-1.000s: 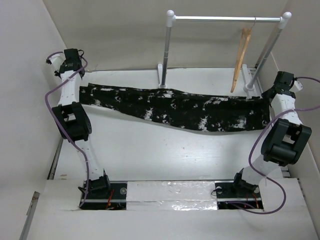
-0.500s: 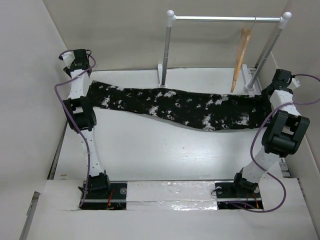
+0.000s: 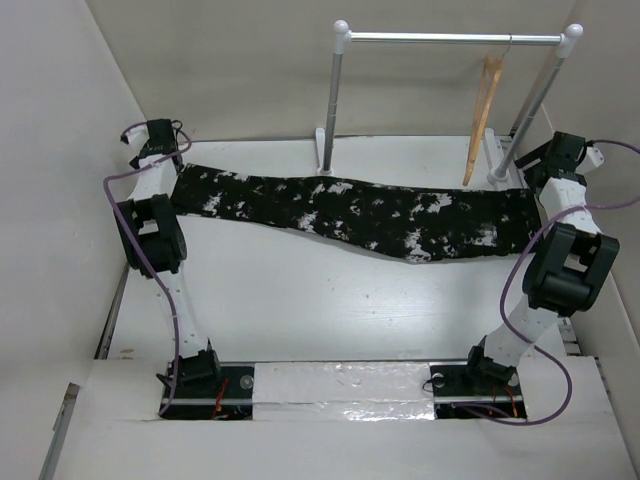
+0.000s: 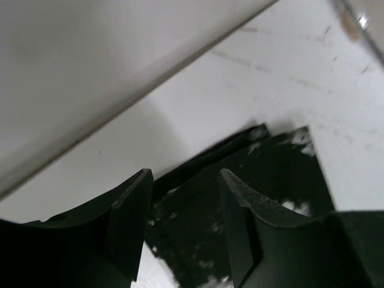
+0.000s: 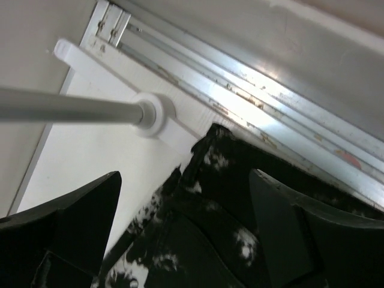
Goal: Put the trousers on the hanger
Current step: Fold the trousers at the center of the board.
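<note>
**Black trousers flat on the table, both jaws spread**

Long black fabric trousers with white splatter [image 3: 370, 215] lie stretched left to right across the far half of the white table [image 3: 300, 300]. The middle bows slightly toward my bases.

My left gripper [image 4: 183, 192] is at the left end. Its fingers are apart, with bare table and the cloth's edge showing in the gap, and nothing is pinched.

My right gripper [image 5: 185, 180] is at the right end. Its fingers are wide apart, with cloth lying below and between them, unclamped. I cannot tell whether any fingertip touches the fabric.

Slim tan wooden hanger [image 3: 482, 105] hangs by its thin metal hook from the metal rail of the white-posted rack [image 3: 450, 38]. It is behind the trousers' right part, and no cloth is on it. The rack's right post foot sits just beside my right gripper.
</note>
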Available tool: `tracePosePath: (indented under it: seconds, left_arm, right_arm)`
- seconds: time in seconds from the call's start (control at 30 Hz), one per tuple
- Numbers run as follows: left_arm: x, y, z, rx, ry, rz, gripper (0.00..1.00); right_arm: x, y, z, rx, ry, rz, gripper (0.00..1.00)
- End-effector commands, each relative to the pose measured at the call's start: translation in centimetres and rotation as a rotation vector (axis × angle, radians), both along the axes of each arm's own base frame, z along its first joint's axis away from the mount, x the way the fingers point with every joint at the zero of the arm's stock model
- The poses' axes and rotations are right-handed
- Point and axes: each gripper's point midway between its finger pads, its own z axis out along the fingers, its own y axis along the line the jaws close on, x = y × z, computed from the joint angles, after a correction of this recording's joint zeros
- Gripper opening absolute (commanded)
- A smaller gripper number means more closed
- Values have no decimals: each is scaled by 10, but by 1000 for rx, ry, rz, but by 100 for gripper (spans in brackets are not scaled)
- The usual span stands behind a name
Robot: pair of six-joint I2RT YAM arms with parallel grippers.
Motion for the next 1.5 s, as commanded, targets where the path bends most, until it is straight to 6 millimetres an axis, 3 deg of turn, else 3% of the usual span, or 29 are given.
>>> tracePosePath:
  seconds: [0.0,0.03,0.07,0.1,0.13,0.17,0.2,0.23,0.27,0.33,0.37,0.43,0.47,0.53,0.63,0.67,0.73,0.77,0.83,0.9,0.97,1.13,1.2,1.23,1.37,1.43,1.47]
  left_arm:
    - [-22,-10,12,-81,-59,-19,46]
    - [-27,-13,9,-94,-52,-26,48]
    - [-31,-17,2,-110,-38,-30,57]
    - [-37,-27,-13,-155,-11,-66,60]
    - [-41,-27,-16,-179,-9,-69,61]
    - [-44,-30,-20,-197,-7,-71,62]
    - [-52,-39,-34,-233,16,-88,66]
    - [-54,-42,-36,-242,14,-100,67]
    - [-57,-43,-42,-250,27,-99,68]
    - [-63,-47,-53,-266,51,-107,68]
    - [-64,-48,-56,-273,54,-109,68]
    - [-65,-51,-62,-291,58,-109,68]
    - [-62,-53,-63,-302,46,-109,69]
    - [-60,-57,-67,-325,38,-116,69]
    - [-56,-57,-69,-333,26,-113,68]
    - [-54,-62,-70,-337,29,-120,67]
    - [-52,-62,-69,-341,20,-118,64]
    - [-50,-62,-68,-338,12,-117,59]
    - [-48,-60,-63,-327,-2,-113,54]
    - [-44,-64,-58,-321,-19,-131,34]
    - [-40,-62,-52,-305,-32,-140,19]
    - [-38,-58,-47,-284,-48,-135,6]
    - [-41,-57,-49,-278,-40,-129,0]
    - [-41,-57,-50,-276,-40,-127,0]
    - [-53,-41,-46,-258,-45,-97,0]
    - [-64,-39,-43,-234,-34,-88,0]
    - [-67,-37,-38,-219,-42,-80,0]
  right_arm:
    - [-6,15,60,-12,-187,12,95]
    - [-13,24,49,3,-189,18,95]
    - [-23,31,67,-1,-236,28,95]
    - [-29,39,67,3,-244,38,95]
    - [-39,53,46,27,-223,48,94]
    - [-47,60,43,29,-231,59,90]
    - [-59,70,54,24,-273,68,88]
    - [-73,80,26,47,-251,76,86]
    - [-79,91,20,58,-263,105,78]
    - [-94,101,27,45,-334,135,66]
    - [-109,108,0,69,-294,141,46]
    - [-124,114,4,48,-321,155,23]
    - [-135,115,-12,53,-294,144,8]
    - [-147,113,-17,20,-283,135,1]
    - [-169,95,-50,31,-213,73,16]
    - [-171,96,-59,68,-203,90,45]
    - [-181,80,-74,95,-195,49,72]
    - [-182,81,-86,134,-171,57,82]
    - [-179,79,-90,168,-167,69,82]
    - [-175,79,-100,218,-144,73,80]
    - [-161,77,-94,235,-180,89,78]
    - [-137,75,-101,284,-158,90,73]
    - [-128,77,-98,299,-177,106,56]
    - [-124,76,-101,317,-185,90,52]
    - [-106,84,-105,328,-148,121,0]
    - [-111,83,-105,321,-136,106,0]
    - [-114,83,-95,297,-162,105,0]
